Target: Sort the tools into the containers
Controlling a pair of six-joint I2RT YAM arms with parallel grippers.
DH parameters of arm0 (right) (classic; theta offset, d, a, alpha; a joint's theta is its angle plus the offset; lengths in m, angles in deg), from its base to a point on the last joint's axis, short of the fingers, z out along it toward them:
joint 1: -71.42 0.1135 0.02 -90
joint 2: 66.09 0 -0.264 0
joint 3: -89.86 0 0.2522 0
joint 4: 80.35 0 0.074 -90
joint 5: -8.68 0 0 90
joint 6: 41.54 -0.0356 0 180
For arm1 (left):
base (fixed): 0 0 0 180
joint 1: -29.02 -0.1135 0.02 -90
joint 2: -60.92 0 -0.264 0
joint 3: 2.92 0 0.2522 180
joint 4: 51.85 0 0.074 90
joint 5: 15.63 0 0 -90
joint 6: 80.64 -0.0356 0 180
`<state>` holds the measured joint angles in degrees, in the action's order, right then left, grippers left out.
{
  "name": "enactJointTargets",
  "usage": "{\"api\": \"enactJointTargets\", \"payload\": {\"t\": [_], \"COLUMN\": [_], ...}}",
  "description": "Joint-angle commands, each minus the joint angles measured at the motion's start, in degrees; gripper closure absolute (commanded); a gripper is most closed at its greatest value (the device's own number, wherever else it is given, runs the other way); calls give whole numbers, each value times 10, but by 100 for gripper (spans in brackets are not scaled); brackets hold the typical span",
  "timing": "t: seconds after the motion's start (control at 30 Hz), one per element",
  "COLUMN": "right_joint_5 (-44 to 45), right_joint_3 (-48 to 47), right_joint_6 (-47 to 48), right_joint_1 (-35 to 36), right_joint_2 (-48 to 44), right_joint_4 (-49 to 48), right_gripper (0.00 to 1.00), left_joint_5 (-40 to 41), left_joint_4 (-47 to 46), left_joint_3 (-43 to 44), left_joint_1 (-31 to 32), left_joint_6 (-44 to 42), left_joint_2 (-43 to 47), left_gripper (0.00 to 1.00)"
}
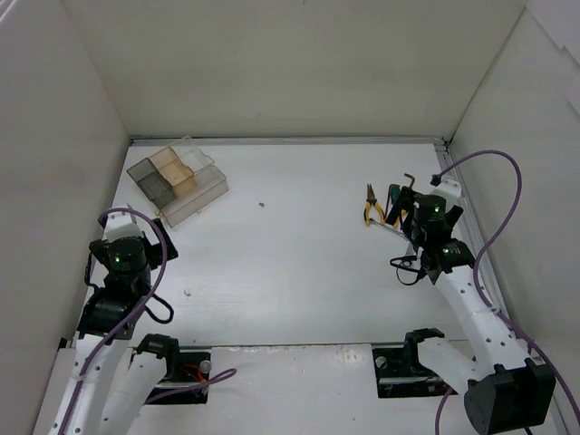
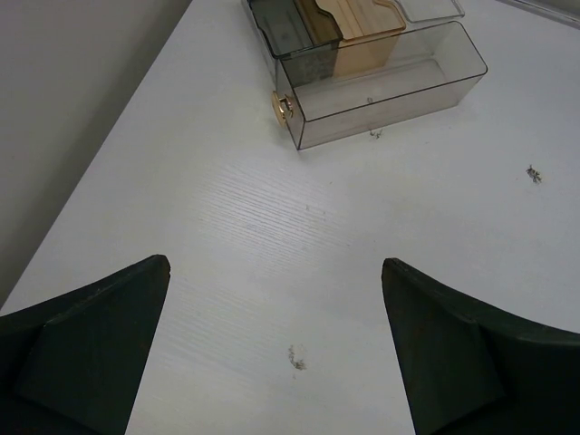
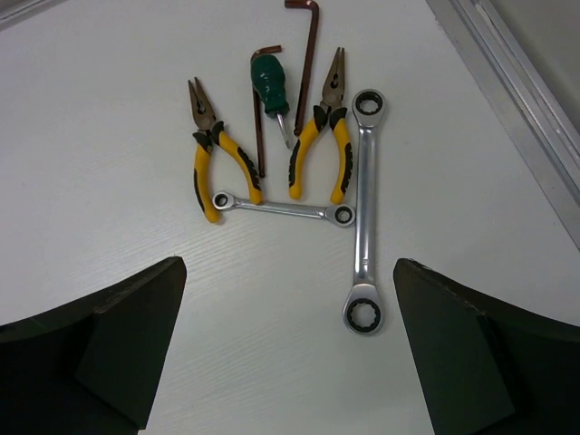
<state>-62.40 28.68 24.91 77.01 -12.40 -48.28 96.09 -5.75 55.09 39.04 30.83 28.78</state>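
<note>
The right gripper (image 3: 288,272) is held tilted down above the tools (image 3: 365,208), grouped near the right edge of the table (image 1: 299,263), jaws spread wide. The left gripper (image 2: 275,263), jaws equally wide, is pointed toward the organiser tray (image 2: 399,91), far left.

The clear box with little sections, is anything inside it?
Nothing shows inside the organiser tray; its long clear compartment looks empty. Tinted walls partly hide the floors of the tan compartment and grey compartment.
</note>
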Motion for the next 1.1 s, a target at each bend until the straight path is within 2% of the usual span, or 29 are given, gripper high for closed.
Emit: {"api": "enactJointTargets", "payload": {"t": [0.0,0.13,0.17,0.23,0.27,0.33,0.43,0.47,0.7,0.73,1.07], "right_joint_5": [48,58,64,58,53,49,44,39,53,53,-38], "right_joint_3": [-33,-48,-48,-54,-58,-72,-90,-93,-113,-120,-180], "right_joint_6": [-19,-47,-54,-73,-81,-76,-73,-72,-84,-83,-5], "right_joint_1": [-1,-6,-9,-33,-71,-87,-105,-110,-124,-129,-165], "right_joint_2": [16,27,28,43,52,93,154,168,281,291,407], "right_joint_4": [6,32,37,52,65,73,86,87,86,85,71], "right_gripper": [2,5,9,13,16,21,31,38,57,63,65], "left_joint_5": [7,-10,-12,-19,-23,-26,-35,-36,-45,-47,-56], "left_joint_4": [-16,-19,-18,-15,-15,-11,-10,-9,-11,-11,-13], "left_joint_3": [28,25,27,29,29,33,34,36,35,35,33], "left_joint_1": [2,2,2,2,2,2,2,2,2,2,2], "left_joint_6": [1,-6,-6,-9,-11,-11,-12,-13,-16,-18,-21], "left_joint_2": [-6,-6,-9,-16,-19,-22,-25,-25,-20,-19,-13], "left_gripper": [0,0,0,0,0,0,0,0,0,0,0]}}
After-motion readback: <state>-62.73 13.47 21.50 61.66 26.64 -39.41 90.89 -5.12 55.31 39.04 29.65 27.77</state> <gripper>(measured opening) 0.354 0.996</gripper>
